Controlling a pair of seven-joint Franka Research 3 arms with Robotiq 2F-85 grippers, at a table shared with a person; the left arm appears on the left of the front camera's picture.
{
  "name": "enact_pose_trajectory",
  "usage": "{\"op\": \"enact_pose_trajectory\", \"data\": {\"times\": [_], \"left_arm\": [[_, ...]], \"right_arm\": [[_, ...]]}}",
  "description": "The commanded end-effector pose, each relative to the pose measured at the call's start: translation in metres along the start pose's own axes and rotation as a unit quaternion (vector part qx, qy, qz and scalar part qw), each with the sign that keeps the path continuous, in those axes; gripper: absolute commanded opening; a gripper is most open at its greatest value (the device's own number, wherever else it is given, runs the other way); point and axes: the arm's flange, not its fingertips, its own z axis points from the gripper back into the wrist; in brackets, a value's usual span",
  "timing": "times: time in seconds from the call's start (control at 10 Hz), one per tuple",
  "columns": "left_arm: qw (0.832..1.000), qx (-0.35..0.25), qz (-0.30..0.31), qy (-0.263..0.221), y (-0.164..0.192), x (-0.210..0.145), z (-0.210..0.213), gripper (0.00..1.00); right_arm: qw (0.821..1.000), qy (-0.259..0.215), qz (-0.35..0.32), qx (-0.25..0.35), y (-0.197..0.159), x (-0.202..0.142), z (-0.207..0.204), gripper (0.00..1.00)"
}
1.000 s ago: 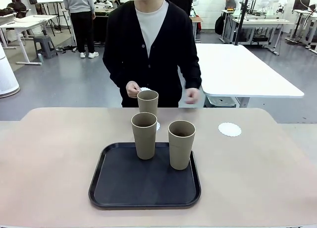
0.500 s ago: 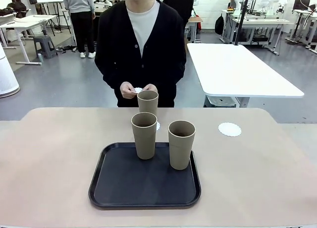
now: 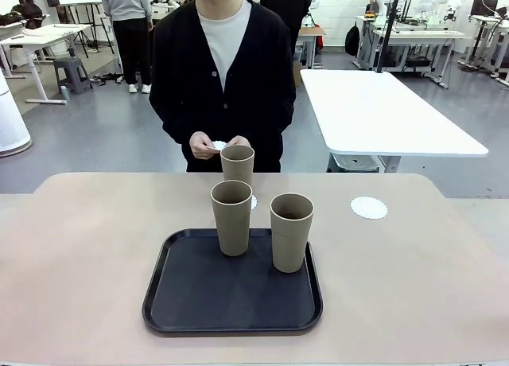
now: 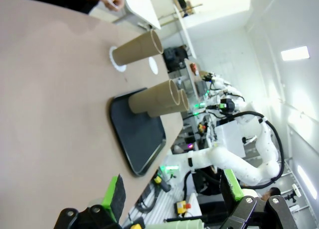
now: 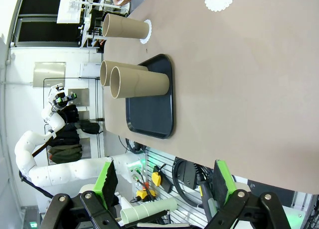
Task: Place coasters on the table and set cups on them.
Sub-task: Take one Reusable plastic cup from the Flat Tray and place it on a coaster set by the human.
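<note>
Item counts at the table (image 3: 87, 247), front view.
You can count three cups: the left cup (image 3: 231, 217) and the right cup (image 3: 291, 231) stand on the one black tray (image 3: 191, 302), and the far cup (image 3: 237, 165) stands beyond it on the tabletop. You can count three coasters: one bare coaster (image 3: 368, 208), one covered coaster (image 3: 254, 202) showing at the far cup's base, and one held coaster (image 3: 219, 145) with the one person (image 3: 227, 79) at the far edge.
</note>
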Motion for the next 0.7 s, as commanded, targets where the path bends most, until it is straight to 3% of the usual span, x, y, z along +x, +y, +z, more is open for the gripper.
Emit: {"op": "enact_pose_trajectory", "data": {"times": [0.0,0.2,0.4,0.6], "left_arm": [[1.0,0.002,0.002,0.0,0.0,-0.002,0.001,1.0],[1.0,0.002,0.002,0.0,0.0,-0.002,0.001,1.0],[1.0,0.002,0.002,0.0,0.0,-0.002,0.001,1.0],[1.0,0.002,0.002,0.0,0.0,-0.002,0.001,1.0]], "right_arm": [[1.0,-0.002,0.008,0.013,0.0,0.002,-0.001,1.0],[1.0,0.0,0.0,0.0,0.0,0.0,0.0,1.0],[0.989,0.022,0.106,-0.105,0.018,0.01,-0.012,1.0],[0.966,0.053,0.148,-0.207,0.047,0.04,-0.035,1.0]]}}
